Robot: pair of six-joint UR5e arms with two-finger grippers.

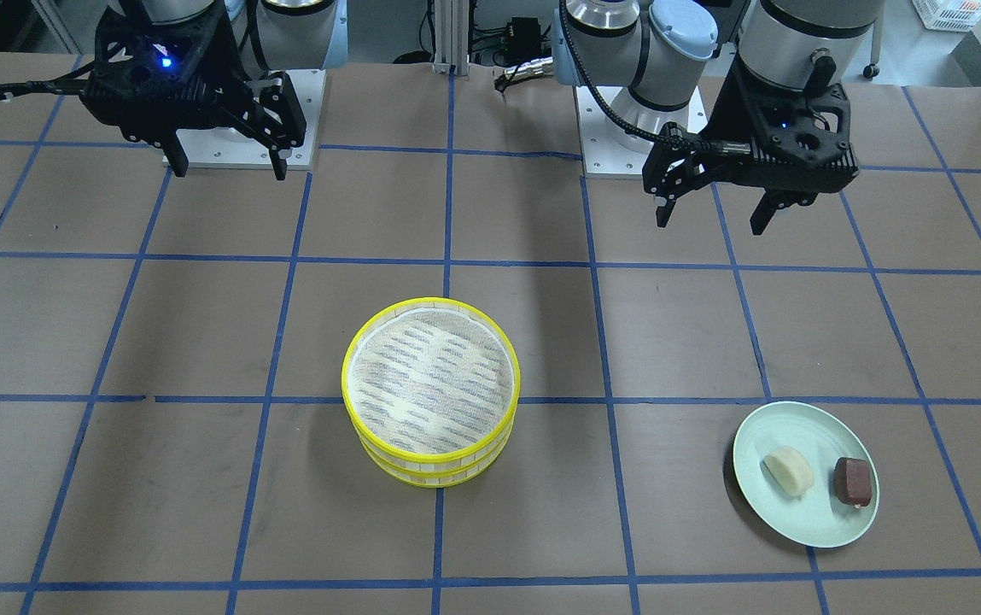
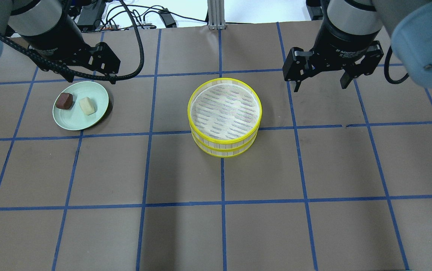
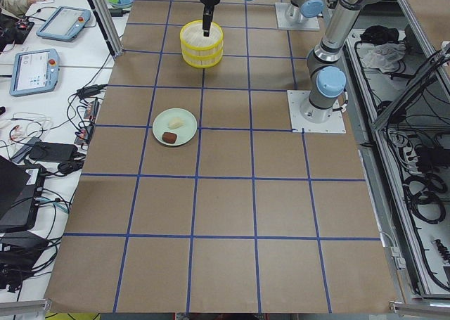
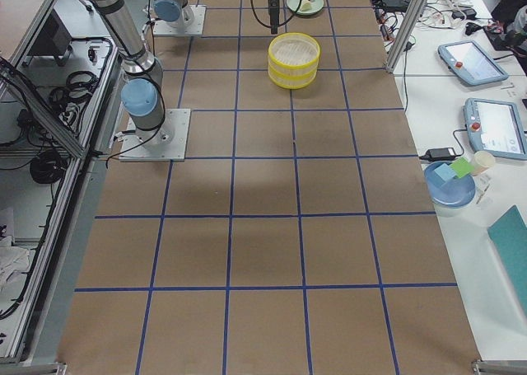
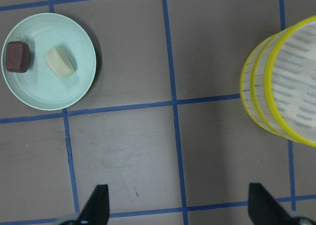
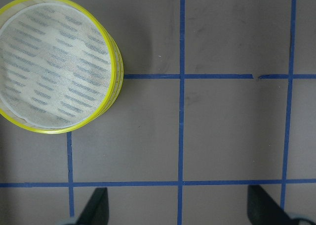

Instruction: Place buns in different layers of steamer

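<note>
Both grippers are wide open with nothing between the fingers. In the front-facing view the left gripper (image 1: 710, 220) hangs at the upper right of the frame and the right gripper (image 1: 229, 169) at the upper left.

That view also shows best that the steamer is two trays. The upper layer (image 1: 435, 302) sits squarely on the lower layer (image 1: 435, 478) in the middle of the frame, with the white mesh floor of the top one bare. From the right wrist camera you mostly get the top floor and only a thin sliver of the rim below it, so the stack barely shows. That camera catches the steamer only, up in its upper left corner, well apart from the fingertips at the bottom edge.

The left wrist camera gets both ends of the job. The pale green plate (image 5: 49, 94) is in the upper left, and a slice of the steamer is cut off by the right edge. On the plate, the cream-white bun (image 5: 59, 63) lies just beside the dark reddish-brown bun (image 5: 17, 57), with the brown one nearer the left rim. Neither gripper touches either bun.

In the overhead view the left gripper sits just above the plate's upper edge at the upper left. The steamer is centre frame, down and left of the right gripper.
</note>
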